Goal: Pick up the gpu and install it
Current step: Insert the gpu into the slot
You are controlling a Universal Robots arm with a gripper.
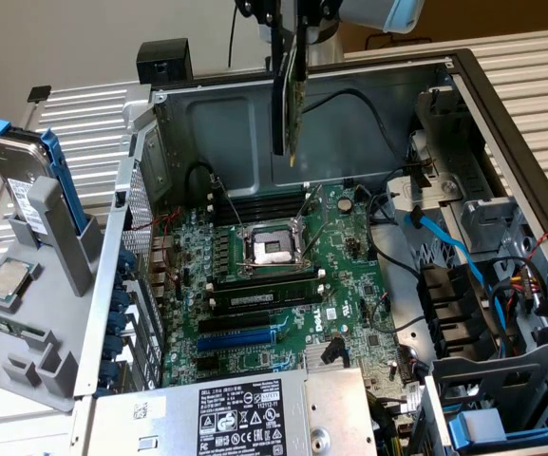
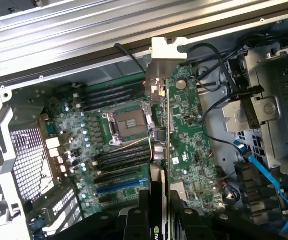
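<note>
One gpu (image 1: 291, 95) hangs from the claw (image 1: 290, 27), which is pinched narrow across the card and holds it on edge. It sits high over the far edge of the computer case (image 1: 501, 123), well above the motherboard (image 1: 283, 285). In the wrist view the gpu (image 2: 164, 140) runs away from the claw (image 2: 158, 220), with its silver bracket (image 2: 161, 60) at the far end.

Several things could go wrong. The grip takes only one end of the card, so a bump might twist it or let it slip. The bracket points out sideways, so it could catch the case wall or scrape the board if it comes in crooked. The open processor socket (image 1: 272, 249) lies near the middle of the board, and a stray touch there would likely do harm. Loose black and blue cables (image 1: 444, 247) near the right edge of the case, as the exterior view shows it, could snag. The blue slot (image 1: 240, 337) and the black slots beside it look alike, so the card could meet the wrong one.

"DELL" reads on the black label (image 1: 240, 413) of the power supply at the near edge, and a white Dell logo (image 1: 319, 323) marks the board. The finer print cannot be read.
</note>
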